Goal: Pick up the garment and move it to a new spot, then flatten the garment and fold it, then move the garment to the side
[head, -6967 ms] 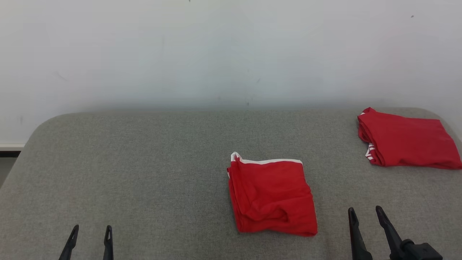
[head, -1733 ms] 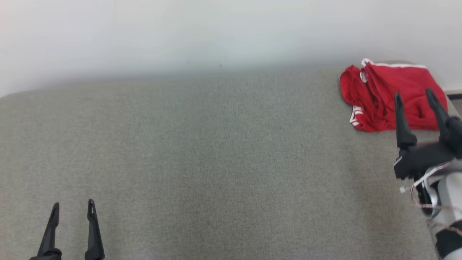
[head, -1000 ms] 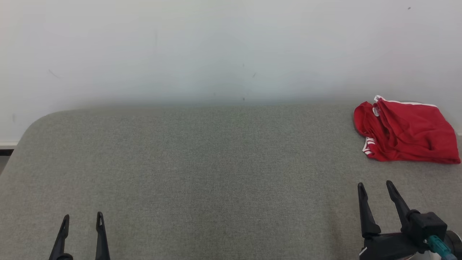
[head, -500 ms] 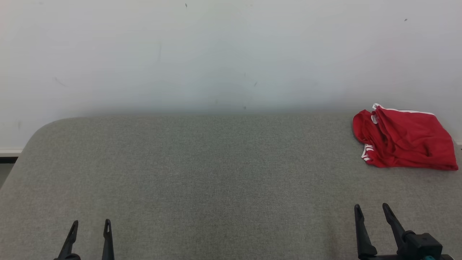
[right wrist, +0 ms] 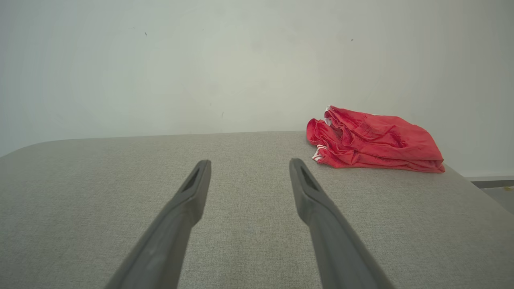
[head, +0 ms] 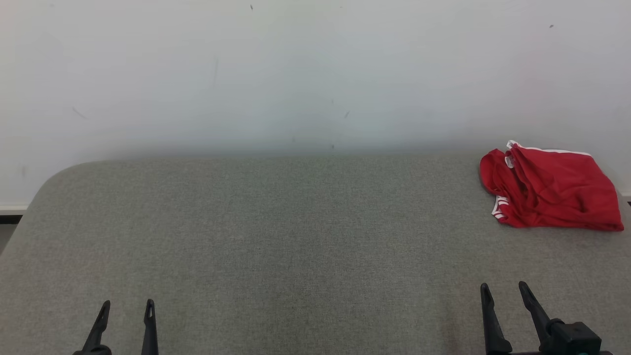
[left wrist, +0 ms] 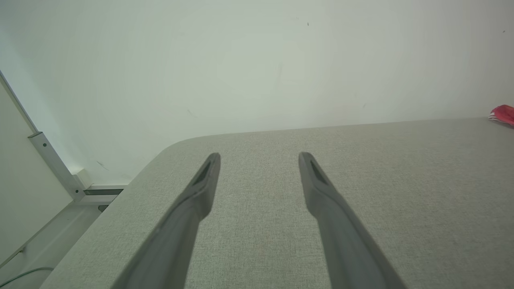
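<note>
The garment (head: 552,190) is red with white trim, folded and lying on a folded red pile at the far right of the grey table (head: 296,236), close to the wall. From the right wrist the garment (right wrist: 373,140) lies ahead and to the right. My right gripper (head: 504,292) stands open at the lower right, well short of the pile, holding nothing; its fingers (right wrist: 192,188) frame bare cloth. At the lower left my left gripper (head: 126,308) is open and empty, far from the garment (left wrist: 504,114), a red sliver at that view's right edge.
A white wall (head: 296,74) rises right behind the table. The table's rounded left corner (left wrist: 172,146) drops to a floor with a metal rail (left wrist: 56,164). Its right edge (right wrist: 474,180) falls away just past the red pile.
The right gripper has drawn back from the red pile to the lower right, open and empty. The head camera has swung back, so the whole picture shifted. The garment lies still.
</note>
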`<state>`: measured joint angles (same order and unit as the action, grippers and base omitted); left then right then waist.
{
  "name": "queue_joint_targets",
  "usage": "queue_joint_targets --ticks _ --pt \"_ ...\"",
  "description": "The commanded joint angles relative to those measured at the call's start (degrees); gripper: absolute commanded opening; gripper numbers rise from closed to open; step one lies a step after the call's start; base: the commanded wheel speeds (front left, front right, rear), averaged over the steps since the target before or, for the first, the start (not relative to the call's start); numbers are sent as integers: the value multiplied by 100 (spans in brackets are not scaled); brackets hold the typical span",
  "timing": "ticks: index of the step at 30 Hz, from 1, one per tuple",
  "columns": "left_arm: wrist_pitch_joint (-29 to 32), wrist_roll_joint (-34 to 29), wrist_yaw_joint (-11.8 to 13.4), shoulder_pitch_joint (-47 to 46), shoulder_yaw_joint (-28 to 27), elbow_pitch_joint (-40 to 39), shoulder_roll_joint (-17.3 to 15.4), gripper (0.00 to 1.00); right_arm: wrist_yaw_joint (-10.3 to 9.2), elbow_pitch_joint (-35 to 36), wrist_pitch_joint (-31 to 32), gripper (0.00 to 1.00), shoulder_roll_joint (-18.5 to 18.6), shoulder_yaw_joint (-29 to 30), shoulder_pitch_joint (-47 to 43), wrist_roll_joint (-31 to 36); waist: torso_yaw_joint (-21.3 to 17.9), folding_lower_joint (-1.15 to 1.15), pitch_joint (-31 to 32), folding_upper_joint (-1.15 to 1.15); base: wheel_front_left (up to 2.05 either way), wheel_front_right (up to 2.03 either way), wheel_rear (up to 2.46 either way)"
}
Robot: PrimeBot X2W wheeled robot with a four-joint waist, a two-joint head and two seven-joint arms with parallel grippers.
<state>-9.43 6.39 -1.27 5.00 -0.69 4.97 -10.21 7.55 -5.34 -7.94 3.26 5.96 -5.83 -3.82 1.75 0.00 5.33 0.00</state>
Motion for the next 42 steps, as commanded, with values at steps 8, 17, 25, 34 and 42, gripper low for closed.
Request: queue_joint_targets --ticks 8,17,25,34,42 --pt "-7 31 72 56 17 -27 -48 100 -16 -10 17 100 -27 1 -28 22 23 0 -46 0 0 0 0" --pt "4 40 74 11 50 88 -17 0 1 -121 43 0 -17 16 -7 -15 27 1 -64 0 0 0 0" --pt "181 697 19 -59 -36 334 89 0 0 -374 209 0 -28 71 85 -696 17 1 -87 0 0 0 0" --pt "333 1694 -62 -177 -79 374 168 0 -1 -399 336 0 -29 38 204 -1727 3 1 -122 0 0 0 0" --pt "469 2495 -128 -286 -129 422 232 0 -1 -439 454 0 -30 30 316 -2550 -10 1 -154 0 0 0 0"
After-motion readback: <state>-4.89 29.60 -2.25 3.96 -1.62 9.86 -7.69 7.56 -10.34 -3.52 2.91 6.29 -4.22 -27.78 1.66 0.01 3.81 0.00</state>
